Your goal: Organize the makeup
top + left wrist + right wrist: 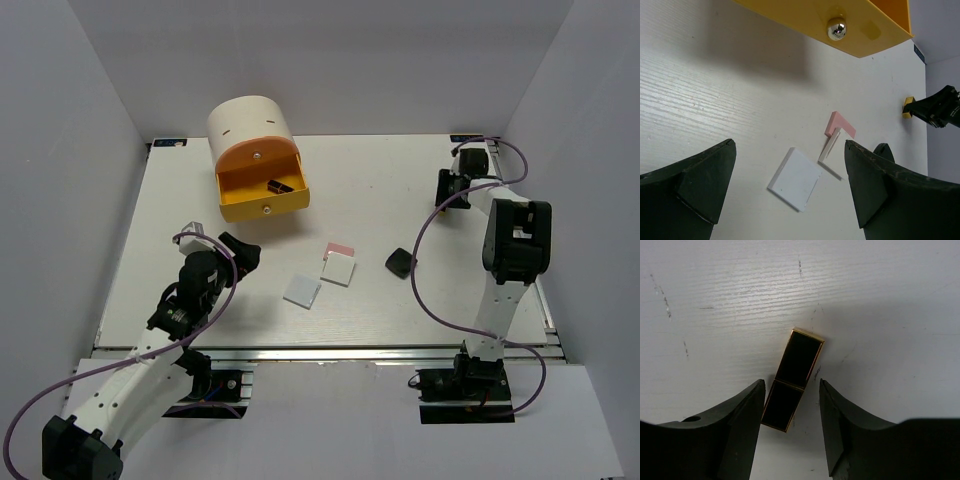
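Top: white square [301, 291] and black compact [400, 263] lie on bench [400, 200]; drawer [262, 195] open.

Left wrist: left gripper [790, 149] gapes wide, empty, near white square.

Right wrist: right gripper [790, 386] parted astride black-gold stick [799, 360], not gripping.

I judge the step is picking the stick; next I lower and close.

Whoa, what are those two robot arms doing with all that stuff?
They are tidying up makeup. The right hand is open, with a finger on each side of a black-gold stick lying on the table, not pinching it yet. The left hand is open and empty, facing a white square, a second white square and a pink square. A black compact lies nearby. The orange drawer is open.
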### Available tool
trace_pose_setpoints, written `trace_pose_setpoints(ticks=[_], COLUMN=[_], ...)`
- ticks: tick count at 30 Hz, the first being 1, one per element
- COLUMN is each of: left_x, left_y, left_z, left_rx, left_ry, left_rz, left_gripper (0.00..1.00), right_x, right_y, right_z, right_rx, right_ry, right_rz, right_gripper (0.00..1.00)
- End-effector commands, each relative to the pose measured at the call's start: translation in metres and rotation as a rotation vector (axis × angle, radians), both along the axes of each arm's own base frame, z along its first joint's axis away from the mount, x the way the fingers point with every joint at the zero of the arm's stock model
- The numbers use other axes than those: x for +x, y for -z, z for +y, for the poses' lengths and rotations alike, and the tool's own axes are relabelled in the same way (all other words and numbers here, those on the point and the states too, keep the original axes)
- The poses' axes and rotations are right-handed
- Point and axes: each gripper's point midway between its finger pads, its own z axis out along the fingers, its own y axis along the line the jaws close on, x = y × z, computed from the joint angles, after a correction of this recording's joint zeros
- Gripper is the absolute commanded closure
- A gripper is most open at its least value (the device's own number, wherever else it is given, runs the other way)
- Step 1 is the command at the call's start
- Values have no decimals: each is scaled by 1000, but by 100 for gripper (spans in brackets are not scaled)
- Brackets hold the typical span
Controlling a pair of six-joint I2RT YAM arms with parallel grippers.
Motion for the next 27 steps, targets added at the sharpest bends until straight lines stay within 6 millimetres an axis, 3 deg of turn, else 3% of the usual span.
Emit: trace_pose_setpoints(ticks=[1,6,10,11,13,16,19,22,27], left_x=[0,1,3,3,4,3,3,3,-1], left_y=[-4,-2,-1,-2,-3,-5,-7,-11,-19], left_z=[-1,-1,-2,-2,-2,-2,-3,-2,2], left_rx=[-2,2,7,5,4,2,-5,-11,-19], left_ry=[1,2,6,6,5,6,9,9,-2], left_rz=[-5,-3,1,-3,-6,-13,-26,-43,-70], left_gripper=[2,2,2,2,2,2,2,2,2], right_x=[9,6,5,7,8,13,8,-9,-66], right_y=[-1,6,3,-2,-14,-50,-95,-148,-238], right_z=[0,1,5,8,19,45,102,166,272], right_rx=[-26,-25,-16,-5,22,75,134,213,242], right_ry=[8,4,-19,-28,-101,-197,-385,-627,-1113], right_rz=[-32,-14,-21,-32,-53,-124,-211,-310,-560], right_gripper=[47,54,66,69,84,99,100,100,100])
